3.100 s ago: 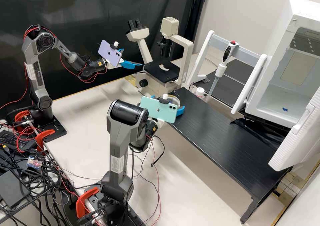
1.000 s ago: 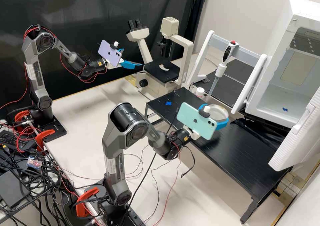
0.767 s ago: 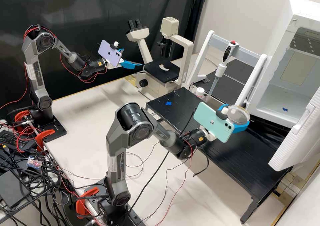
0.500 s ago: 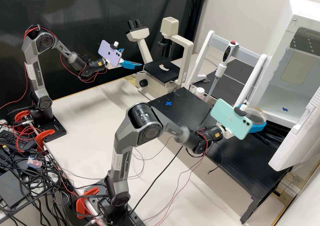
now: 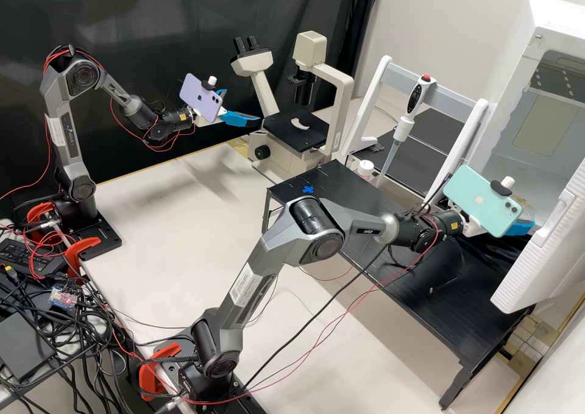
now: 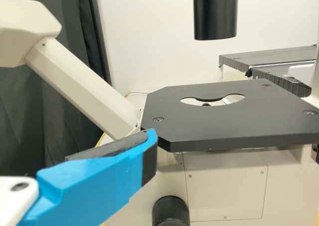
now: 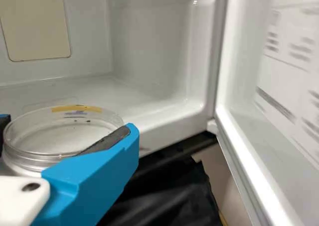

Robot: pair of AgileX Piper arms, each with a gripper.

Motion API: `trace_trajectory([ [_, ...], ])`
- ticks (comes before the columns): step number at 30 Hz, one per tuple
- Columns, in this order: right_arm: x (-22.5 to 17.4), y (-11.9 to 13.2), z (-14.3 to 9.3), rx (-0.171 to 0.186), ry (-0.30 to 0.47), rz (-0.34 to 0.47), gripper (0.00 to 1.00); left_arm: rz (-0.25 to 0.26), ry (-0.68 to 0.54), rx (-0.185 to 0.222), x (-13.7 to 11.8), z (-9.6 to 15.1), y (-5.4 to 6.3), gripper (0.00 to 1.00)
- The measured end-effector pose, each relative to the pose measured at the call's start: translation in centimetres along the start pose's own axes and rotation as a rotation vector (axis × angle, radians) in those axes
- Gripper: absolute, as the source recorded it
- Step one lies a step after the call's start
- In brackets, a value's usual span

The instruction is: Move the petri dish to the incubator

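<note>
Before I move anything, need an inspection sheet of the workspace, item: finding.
Surface: raised black bench with blue tape cross.
Job's things: clear round petri dish at open white incubator's mouth.
Clutter: bunched black sheet below incubator.
Grippers: right gripper shut on dish; left gripper open, by beige microscope.
Cables: black tangle beside red clamps; thin red wires over pale tabletop.
Surroundings: black curtain, pipette on stand.

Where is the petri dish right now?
In the right wrist view, the petri dish is held in the right gripper, at the mouth of the open incubator.
</note>
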Motion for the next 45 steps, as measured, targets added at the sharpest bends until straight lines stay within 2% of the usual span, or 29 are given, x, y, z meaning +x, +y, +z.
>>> trace_trajectory([
  [8,3.4,-0.5,-1.0,-0.018,-0.023,-0.006,0.0,0.0,0.0,0.0,0.0,0.0,0.0,1.0],
  [13,4.6,-0.6,-0.8,-0.049,-0.038,0.009,0.0,0.0,0.0,0.0,0.0,0.0,0.0,1.0],
  [16,5.0,-0.8,-0.8,-0.05,-0.047,0.017,0.0,0.0,0.0,0.0,0.0,0.0,0.0,1.0],
  [17,5.1,-0.8,-0.7,-0.04,-0.052,0.019,1.0,0.0,0.0,0.0,0.0,0.0,0.0,1.0],
  [18,5.2,-0.9,-0.8,-0.05,-0.053,0.02,1.0,0.0,0.0,0.0,0.0,0.0,0.0,1.0],
  [26,5.5,-1.2,-0.5,-0.061,-0.076,0.019,1.0,0.0,0.0,0.0,0.0,0.0,0.0,1.0],
  [27,5.5,-1.2,-0.6,-0.072,-0.074,0.017,1.0,0.0,0.0,0.0,0.0,0.0,0.0,1.0],
  [36,5.2,-2.6,0.4,-0.066,-0.057,0.016,1.0,0.0,0.0,0.0,0.0,0.0,0.0,1.0],
  [39,4.6,-2.7,0.4,-0.05,-0.043,0.018,1.0,0.0,0.0,0.0,0.0,0.0,0.0,1.0],
  [45,2.6,-1.8,0.5,-0.058,-0.011,0.028,1.0,0.0,0.0,0.0,0.0,0.0,0.0,1.0],
])
